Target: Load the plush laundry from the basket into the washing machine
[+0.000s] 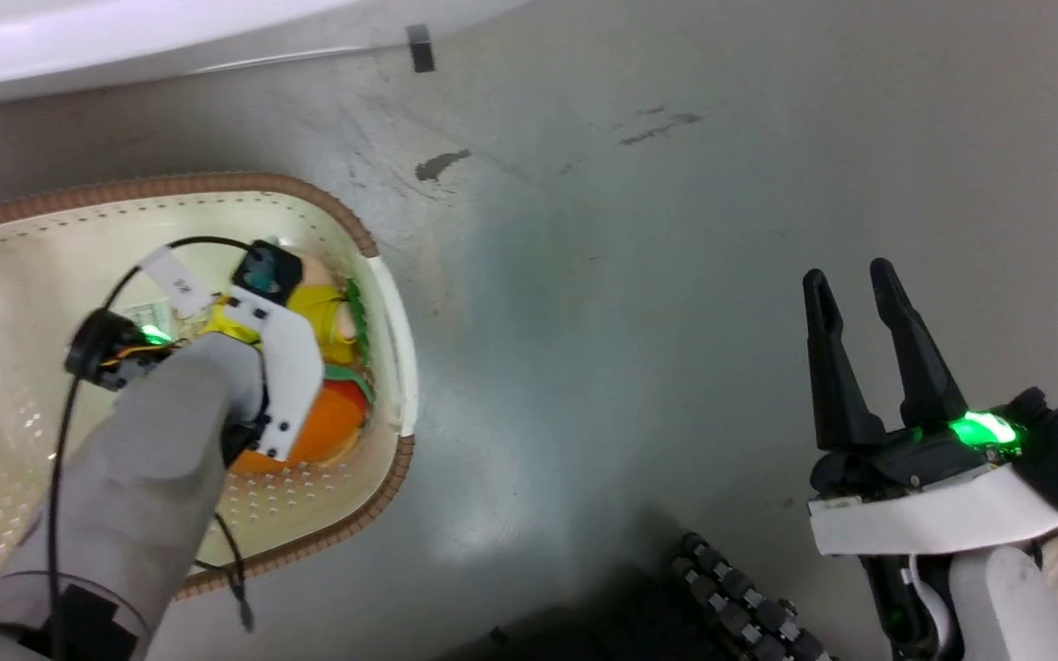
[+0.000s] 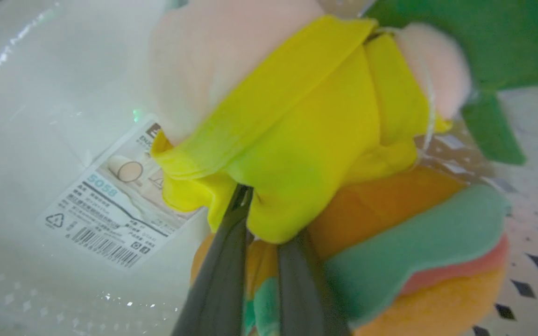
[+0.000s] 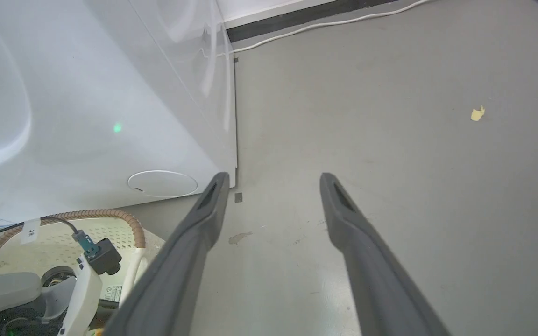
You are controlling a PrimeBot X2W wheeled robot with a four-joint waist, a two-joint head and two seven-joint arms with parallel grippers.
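Here, two grippers: the right gripper (image 1: pixel 849 273) hangs spread wide over the floor (image 1: pixel 630 275). The left gripper (image 2: pixel 269 214) is pinched narrow on a yellow fold of the plush laundry (image 1: pixel 332 431), two toys lying lengthwise along the right end of one basket (image 1: pixel 217 184), peach end toward the one washing machine (image 1: pixel 125 37) beyond.

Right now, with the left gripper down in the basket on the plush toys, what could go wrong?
First, the left gripper seems to pinch just a thin fold of yellow cloth on the plush laundry, so the bundle could slip out, or the orange part stay behind, on lifting. Second, the black cable hangs over the rim of the basket and might snag as the arm rises.
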